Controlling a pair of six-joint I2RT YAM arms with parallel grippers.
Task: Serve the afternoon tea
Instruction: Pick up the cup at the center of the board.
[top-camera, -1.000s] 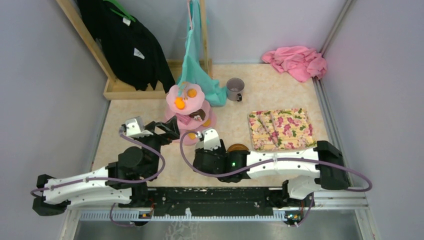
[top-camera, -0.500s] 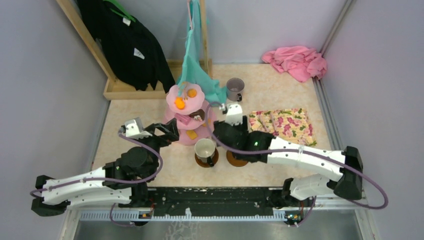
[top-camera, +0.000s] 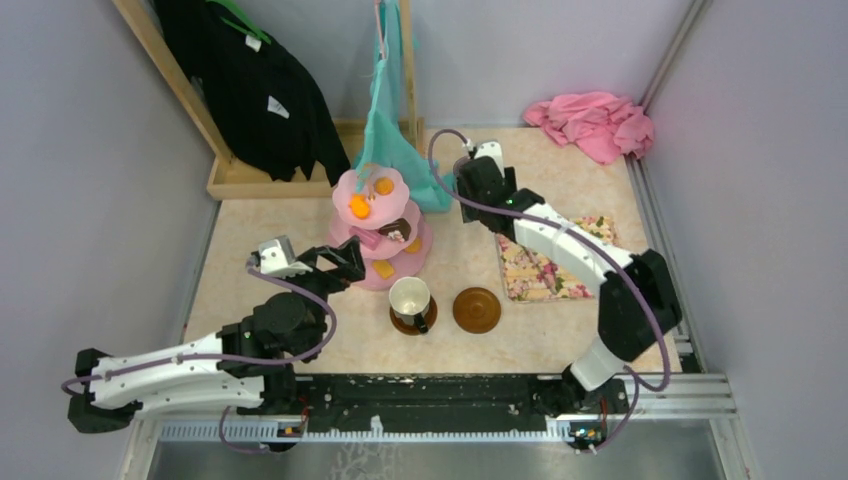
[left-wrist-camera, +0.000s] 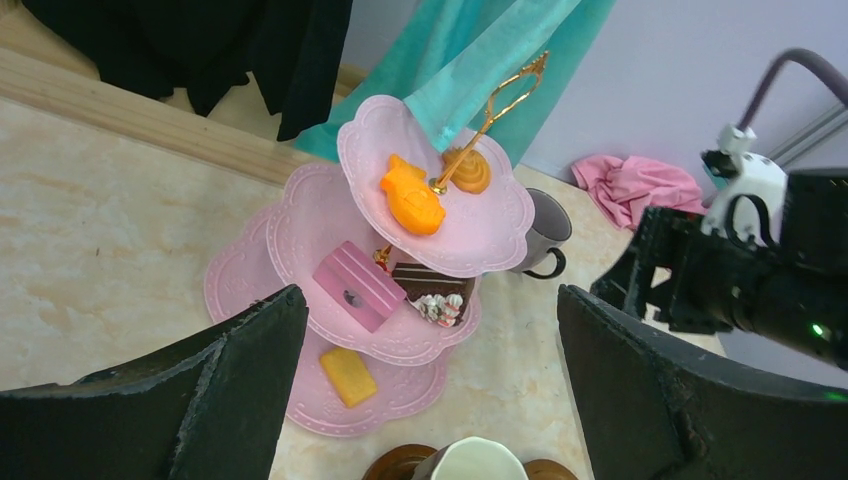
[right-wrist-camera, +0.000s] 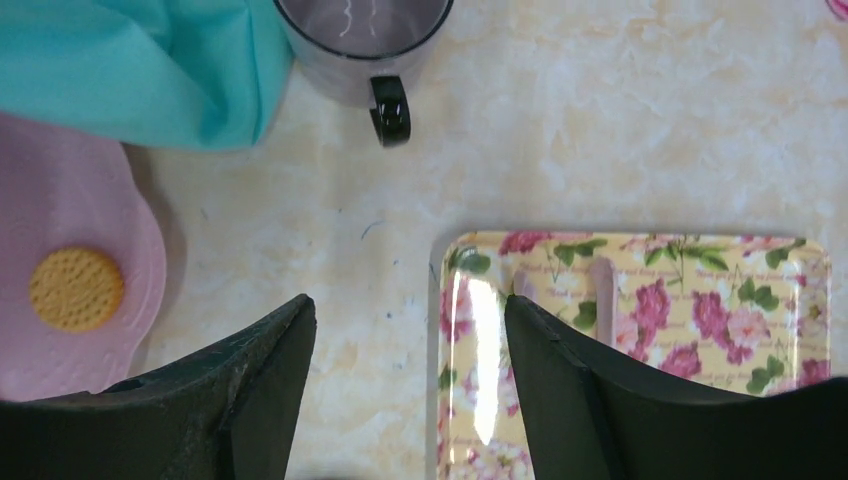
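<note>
The grey mug (right-wrist-camera: 365, 30) is set near the tabletop's far edge beside teal fabric (right-wrist-camera: 130, 70), just ahead of the spread, empty right gripper (right-wrist-camera: 408, 310), so fabric could be pinched too; the left gripper (left-wrist-camera: 430, 300) is held wide, empty.

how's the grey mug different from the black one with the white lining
The grey mug stands on the bare table; the black mug sits on a brown disc. The grey mug is grey inside, the black mug white inside. The grey mug is at the back beside the teal fabric, the black mug further forward, by the pink stand. Both stand upright, each with a handle.
</note>
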